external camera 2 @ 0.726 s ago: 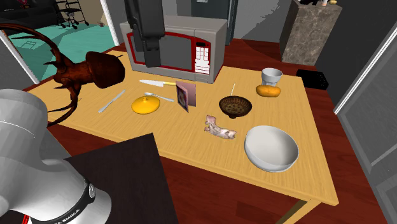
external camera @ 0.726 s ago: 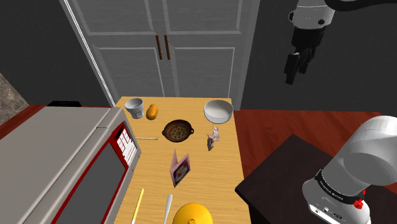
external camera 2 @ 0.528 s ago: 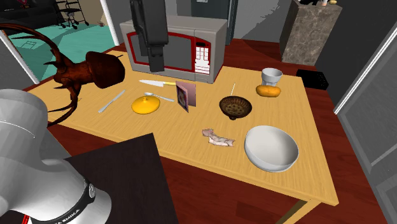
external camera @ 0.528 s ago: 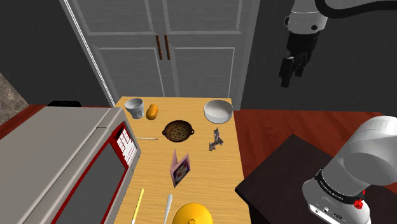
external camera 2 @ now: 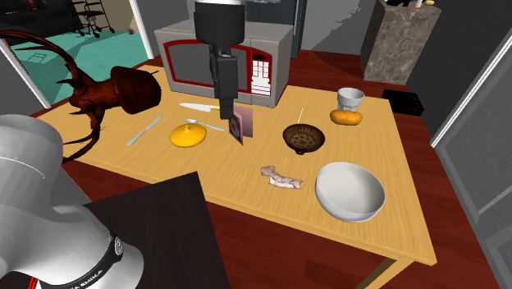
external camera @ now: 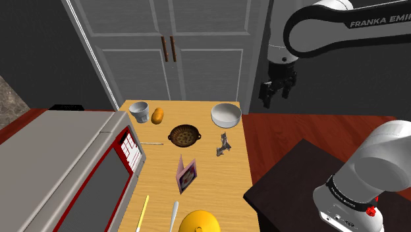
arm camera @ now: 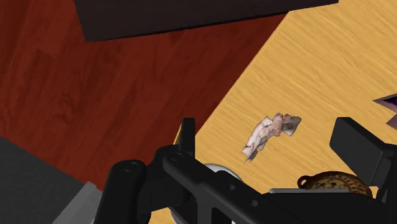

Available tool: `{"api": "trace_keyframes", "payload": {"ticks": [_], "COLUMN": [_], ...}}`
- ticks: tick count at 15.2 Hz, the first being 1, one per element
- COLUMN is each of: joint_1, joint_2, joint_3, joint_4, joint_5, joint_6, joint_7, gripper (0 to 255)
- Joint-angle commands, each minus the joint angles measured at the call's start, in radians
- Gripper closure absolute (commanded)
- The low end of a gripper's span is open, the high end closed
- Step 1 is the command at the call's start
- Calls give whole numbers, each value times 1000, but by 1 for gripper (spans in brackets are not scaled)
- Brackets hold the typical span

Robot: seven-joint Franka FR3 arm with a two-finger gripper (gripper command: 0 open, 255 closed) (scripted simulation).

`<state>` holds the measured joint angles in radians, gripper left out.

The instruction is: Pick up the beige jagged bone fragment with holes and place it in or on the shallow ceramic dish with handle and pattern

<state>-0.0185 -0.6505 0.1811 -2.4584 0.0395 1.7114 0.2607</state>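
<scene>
- Bone fragment [arm camera: 270, 133]: prob. light, stiff, brittle; lies on tabletop [arm camera: 331, 70].
- Best hold: across narrow middle, off jagged ends.
- Pincer [external camera: 276, 97] released, empty, well apart from it.

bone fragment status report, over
Gripper open, raised clear of table. Bone fragment lying loose on table, apart from patterned dish. Nothing between them.
</scene>
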Motion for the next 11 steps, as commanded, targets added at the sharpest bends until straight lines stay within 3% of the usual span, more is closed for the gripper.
{"api": "trace_keyframes", "payload": {"ticks": [1,11], "joint_1": [-9,-64], "joint_2": [49,409], "joint_3": [28,159], "joint_4": [-21,16], "joint_5": [12,-4], "joint_6": [69,373], "joint_7": [60,378], "gripper": [0,0]}}
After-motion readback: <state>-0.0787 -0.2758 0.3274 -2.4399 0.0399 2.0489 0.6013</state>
